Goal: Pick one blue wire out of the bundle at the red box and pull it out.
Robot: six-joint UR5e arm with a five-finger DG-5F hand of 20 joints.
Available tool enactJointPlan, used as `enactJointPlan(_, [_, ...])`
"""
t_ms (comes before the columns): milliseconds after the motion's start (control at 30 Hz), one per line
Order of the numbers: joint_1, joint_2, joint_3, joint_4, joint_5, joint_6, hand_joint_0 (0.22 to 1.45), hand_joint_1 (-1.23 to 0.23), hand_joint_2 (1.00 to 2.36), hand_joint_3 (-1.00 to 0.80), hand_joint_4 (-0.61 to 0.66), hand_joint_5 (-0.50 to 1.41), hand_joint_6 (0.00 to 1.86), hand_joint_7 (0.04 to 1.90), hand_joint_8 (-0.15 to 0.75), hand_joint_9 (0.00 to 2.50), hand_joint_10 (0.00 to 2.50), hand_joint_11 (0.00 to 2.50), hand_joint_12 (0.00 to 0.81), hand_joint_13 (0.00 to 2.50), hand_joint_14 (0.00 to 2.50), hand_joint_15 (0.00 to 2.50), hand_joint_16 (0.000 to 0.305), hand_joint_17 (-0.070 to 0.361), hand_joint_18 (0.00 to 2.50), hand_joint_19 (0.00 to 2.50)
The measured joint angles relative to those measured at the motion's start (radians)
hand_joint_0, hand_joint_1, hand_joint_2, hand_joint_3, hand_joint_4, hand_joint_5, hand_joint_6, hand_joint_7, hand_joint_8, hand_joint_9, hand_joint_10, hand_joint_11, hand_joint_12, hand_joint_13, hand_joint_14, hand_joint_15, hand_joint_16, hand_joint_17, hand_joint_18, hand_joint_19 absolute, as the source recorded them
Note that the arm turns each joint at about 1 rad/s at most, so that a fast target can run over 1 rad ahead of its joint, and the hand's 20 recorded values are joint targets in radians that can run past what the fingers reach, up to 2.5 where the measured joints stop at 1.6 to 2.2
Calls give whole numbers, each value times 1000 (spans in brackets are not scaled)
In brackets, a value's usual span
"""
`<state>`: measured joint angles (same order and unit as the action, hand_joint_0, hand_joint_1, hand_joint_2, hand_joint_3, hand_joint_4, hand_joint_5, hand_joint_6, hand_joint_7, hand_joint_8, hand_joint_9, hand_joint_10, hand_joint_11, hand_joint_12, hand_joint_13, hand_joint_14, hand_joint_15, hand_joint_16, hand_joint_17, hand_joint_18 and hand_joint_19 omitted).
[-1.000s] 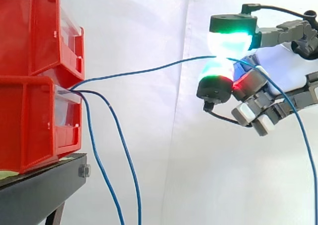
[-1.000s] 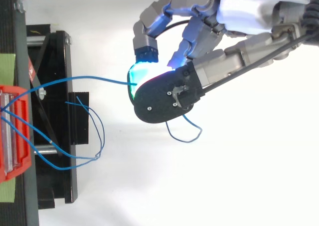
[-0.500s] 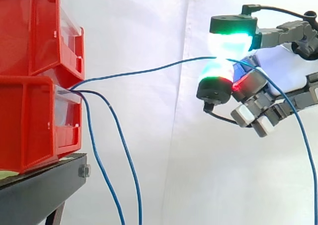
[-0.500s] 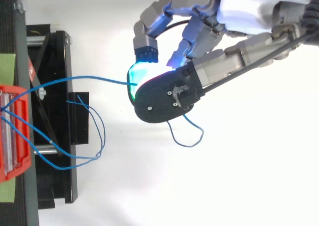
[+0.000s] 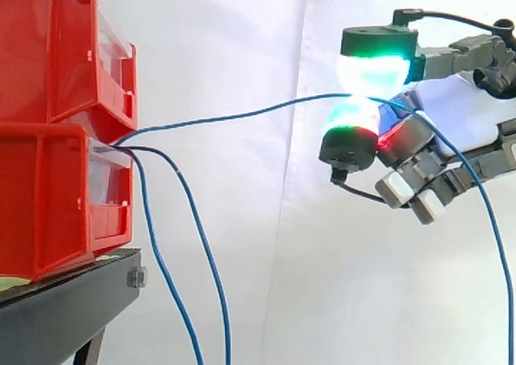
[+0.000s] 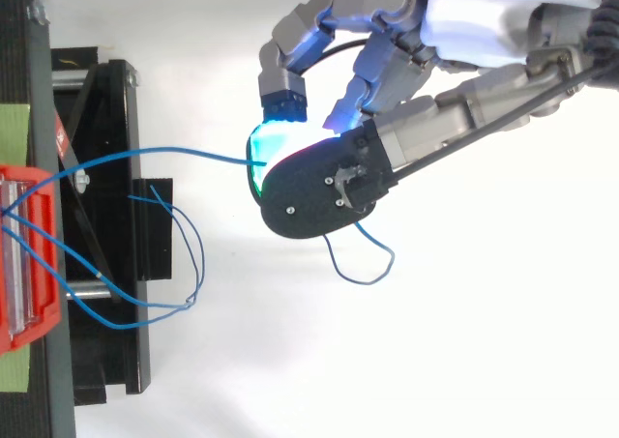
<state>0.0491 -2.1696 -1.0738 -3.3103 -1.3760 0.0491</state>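
Hand (image 5: 459, 111) enters from the right edge in the side view, held level. One glowing green-cyan pad (image 5: 372, 73) sits directly over another, and the two press together, pinching the blue wire (image 5: 242, 113). The other fingers are curled below the palm, their white tips pointing down-left. In the top view the fingers arch leftward.

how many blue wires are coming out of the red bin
3. The pinched wire runs from the lower red bin to the hand. A first hanging wire and a second hanging wire droop from the same bin. Others may be hidden inside it.
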Motion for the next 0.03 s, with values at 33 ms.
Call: enactJointPlan(33, [0,0,-1,0,0,0,641,-767,1014,-171,209,-117,934,1062,426,1065,0,1102,429,945,11,480,50,112,915,514])
